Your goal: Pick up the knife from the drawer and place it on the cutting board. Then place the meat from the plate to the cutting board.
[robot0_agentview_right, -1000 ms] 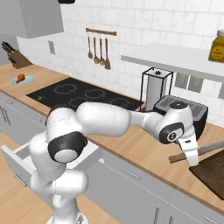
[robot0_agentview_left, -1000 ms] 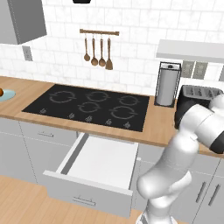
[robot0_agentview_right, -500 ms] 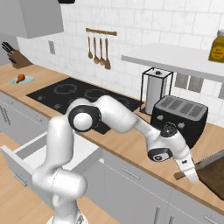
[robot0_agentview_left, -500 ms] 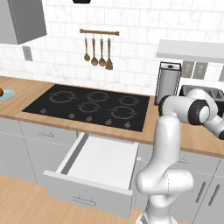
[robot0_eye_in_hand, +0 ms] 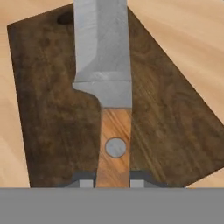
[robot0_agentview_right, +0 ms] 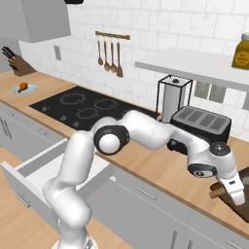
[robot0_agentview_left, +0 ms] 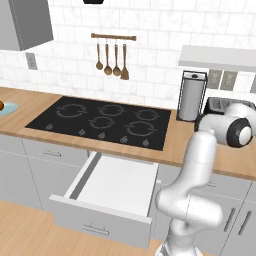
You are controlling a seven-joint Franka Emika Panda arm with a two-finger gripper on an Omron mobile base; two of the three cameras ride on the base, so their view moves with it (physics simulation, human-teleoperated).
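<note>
My gripper is shut on the knife at its brown wooden handle, and the silver blade points away from the hand. The knife hangs over the dark wooden cutting board; whether it touches the board I cannot tell. From the right base, the gripper holds the knife at the far right of the counter, at the cutting board. The meat lies on the pale blue plate far to the left. The drawer stands open below the counter, its white inside bare.
A black cooktop is set into the wooden counter. A toaster and a paper towel holder stand behind the arm. A knife block sits at the back left. Utensils hang on the wall, to the left of a shelf with a jar.
The arm has swung further right and lower along the counter, carrying the knife over the cutting board. The grip has stayed shut.
</note>
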